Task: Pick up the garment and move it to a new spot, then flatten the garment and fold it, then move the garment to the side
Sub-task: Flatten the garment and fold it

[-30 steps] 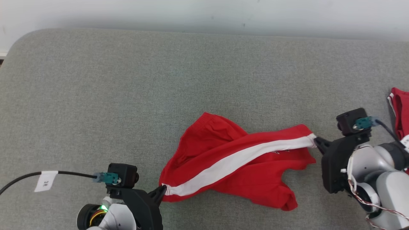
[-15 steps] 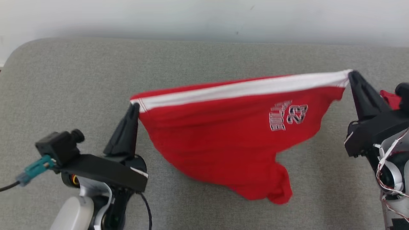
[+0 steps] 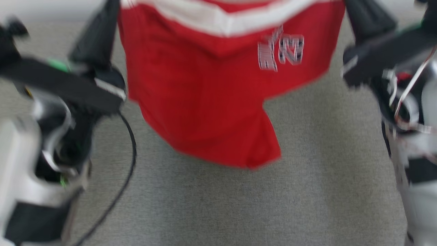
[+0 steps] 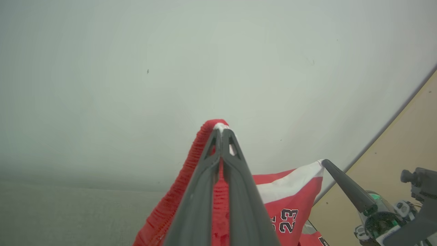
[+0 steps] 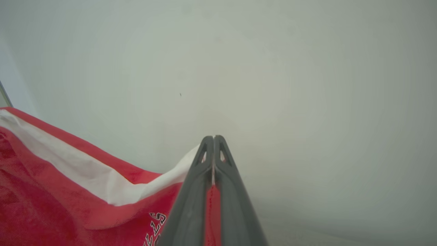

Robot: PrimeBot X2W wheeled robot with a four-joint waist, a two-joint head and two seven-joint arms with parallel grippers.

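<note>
Garment: red shorts-like garment [image 3: 205, 102], hanging in the air between the two arms. In the head view it runs from 12 o'clock down to the centre, and its lowest corner is clear of the grey padded surface [image 3: 307, 188].
Left tool: the left tool [image 4: 221, 136] has its fingers pressed together on the ribbed red edge at one top corner, at about 11 o'clock in the head view.
Right tool: the right tool [image 5: 213, 140] is clamped on the opposite top corner where the white band [image 3: 218, 24] ends, at about 1 o'clock.
Handling: light, limp and easily bunched. It sags in the middle between the grips, so it should drape rather than hold any shape (no stiffness to count on).
Where to hold: the hemmed corners, as held now. The stitched band and the ribbed edge look the least likely to slip out of a pinch.
Fabric: matte knit, red, with a broad white stripe along the top edge and a stitched number print [image 3: 283, 51] in white and dark outline.
Surface below: grey woven upholstery, slightly nubbly, likely to hold the cloth well once it is spread.
Other: a thin black cable [image 3: 126, 164] loops at 8 o'clock, and a plain pale wall [image 4: 136, 68] stands behind.
</note>
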